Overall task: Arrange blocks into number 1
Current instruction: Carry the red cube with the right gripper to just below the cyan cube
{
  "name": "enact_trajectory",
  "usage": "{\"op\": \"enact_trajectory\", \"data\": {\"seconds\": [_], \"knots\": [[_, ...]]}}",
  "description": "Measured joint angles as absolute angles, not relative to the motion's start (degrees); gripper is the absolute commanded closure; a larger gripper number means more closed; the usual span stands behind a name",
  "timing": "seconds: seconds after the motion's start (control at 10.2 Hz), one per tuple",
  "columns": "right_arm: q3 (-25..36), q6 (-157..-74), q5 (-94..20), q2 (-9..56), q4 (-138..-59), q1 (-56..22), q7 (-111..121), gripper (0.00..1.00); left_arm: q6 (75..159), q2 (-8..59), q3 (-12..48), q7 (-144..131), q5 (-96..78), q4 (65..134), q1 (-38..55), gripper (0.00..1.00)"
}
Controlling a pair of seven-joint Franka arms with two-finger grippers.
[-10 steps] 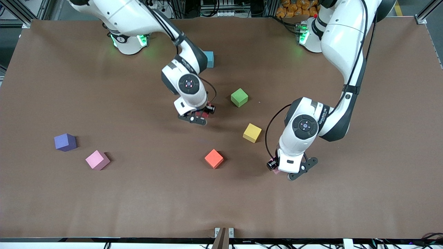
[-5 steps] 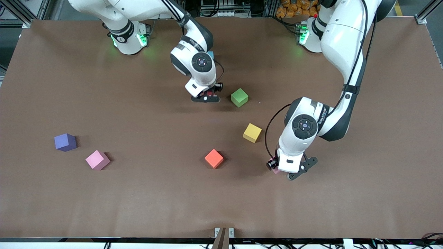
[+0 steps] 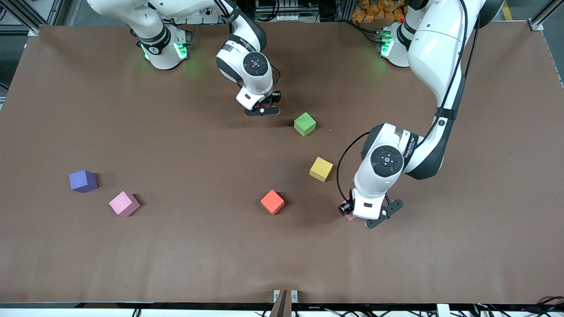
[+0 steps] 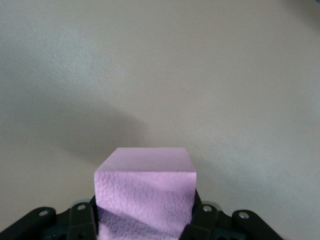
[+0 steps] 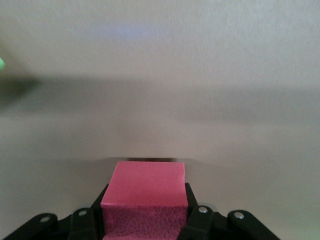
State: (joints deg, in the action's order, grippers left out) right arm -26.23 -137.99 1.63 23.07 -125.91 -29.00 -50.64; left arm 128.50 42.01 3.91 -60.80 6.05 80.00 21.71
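Jaws of both grippers clamp cubes: right gripper (image 3: pixel 263 108) carries a matte red block (image 5: pixel 145 194) beside the green block (image 3: pixel 305 123); left gripper (image 3: pixel 368 219) holds a pink block (image 4: pixel 145 192) well above the brown counter (image 3: pixel 176 246). Placing step; next, line up the column.

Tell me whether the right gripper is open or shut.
Shut on a red block: the right gripper, over the table beside the green block, has its fingers pressed against the block's two sides.

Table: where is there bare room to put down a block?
Bare table lies nearer the camera than the orange cube, and between the pink block and orange cube. It is crowded around the green block, yellow block and left gripper.
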Motion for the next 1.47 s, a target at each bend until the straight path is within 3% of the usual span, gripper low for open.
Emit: {"op": "enact_trajectory", "data": {"seconds": [0.98, 1.08, 1.18, 1.27, 1.47], "knots": [[-29.89, -141.02, 1.49, 23.05, -129.33, -28.95, -53.99, 1.00, 128.42, 41.74, 4.54, -60.61, 6.05, 80.02, 22.37, 1.00], [-29.97, -141.06, 1.49, 23.06, -129.73, -28.95, -54.02, 0.91, 128.42, 41.68, 4.79, -60.28, 6.05, 80.02, 22.73, 1.00], [-29.98, -141.14, 1.48, 23.05, -129.77, -28.95, -54.04, 0.42, 128.42, 41.67, 5.11, -59.88, 6.05, 80.02, 23.09, 1.00], [-29.98, -141.13, 1.43, 23.06, -129.77, -28.93, -54.10, 0.00, 128.42, 41.67, 5.53, -59.69, 6.05, 80.03, 23.29, 1.00], [-29.97, -141.10, 1.30, 23.06, -129.81, -28.74, -54.41, 0.00, 128.42, 41.67, 5.83, -59.43, 6.05, 80.03, 23.36, 1.00]]}}
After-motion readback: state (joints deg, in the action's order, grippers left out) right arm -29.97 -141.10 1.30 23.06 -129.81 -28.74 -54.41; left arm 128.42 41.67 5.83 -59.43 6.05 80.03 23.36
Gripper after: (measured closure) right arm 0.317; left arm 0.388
